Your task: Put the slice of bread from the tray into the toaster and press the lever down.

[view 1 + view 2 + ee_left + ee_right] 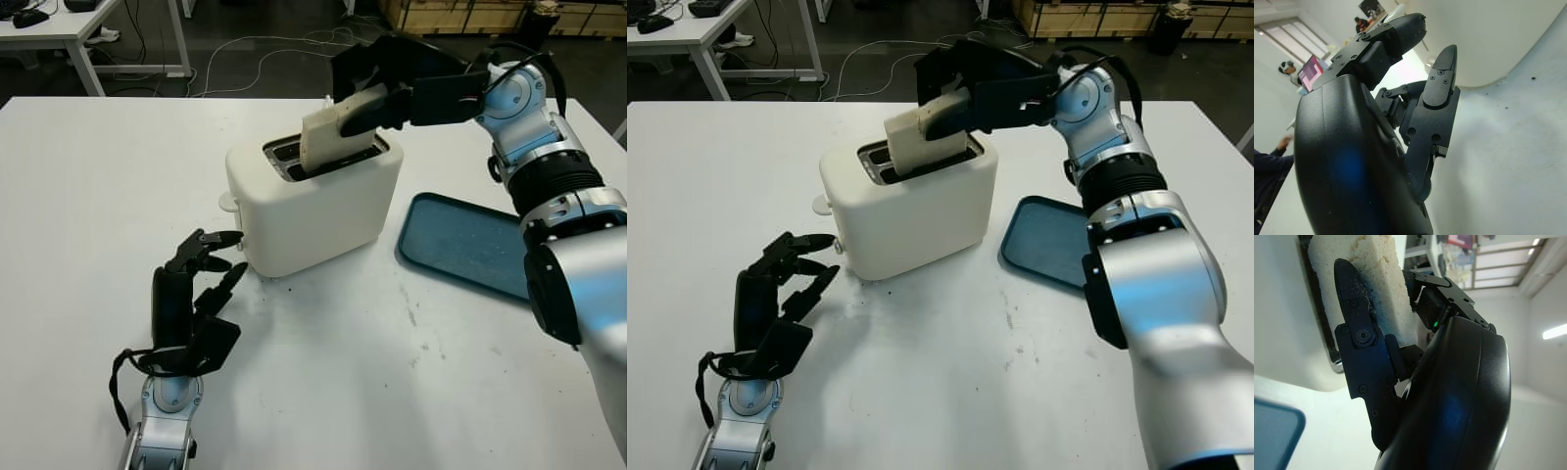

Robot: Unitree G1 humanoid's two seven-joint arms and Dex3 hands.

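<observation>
My right robot hand (377,98) gripped the bread (328,137) from the side, fingers clamped on both faces of the slice, and held it over the toaster (313,201) with its lower edge already dipped into the nearer slot. The slice leaned a little, tilted toward my arm, most likely because I reached it in from the side rather than straight down; I judged it needed to stand more upright before it would slide the whole way in. Holding it by the upper half left the lower part free to enter the slot without my fingers (1359,333) fouling the rim. The blue tray (470,245) lay bare on the worktop (392,392) just beside the toaster on my right, so the pick-up was behind me and the insertion was the step in hand. My left robot hand (196,294) hovered unclenched and holding nothing near the toaster's end, close to the small white lever (228,202) that stuck out there, which seemed a sensible place to wait, since the lever was still up and had to be pressed once the bread was seated. The risk I saw was the slice catching on the slot edge and crumbling.
</observation>
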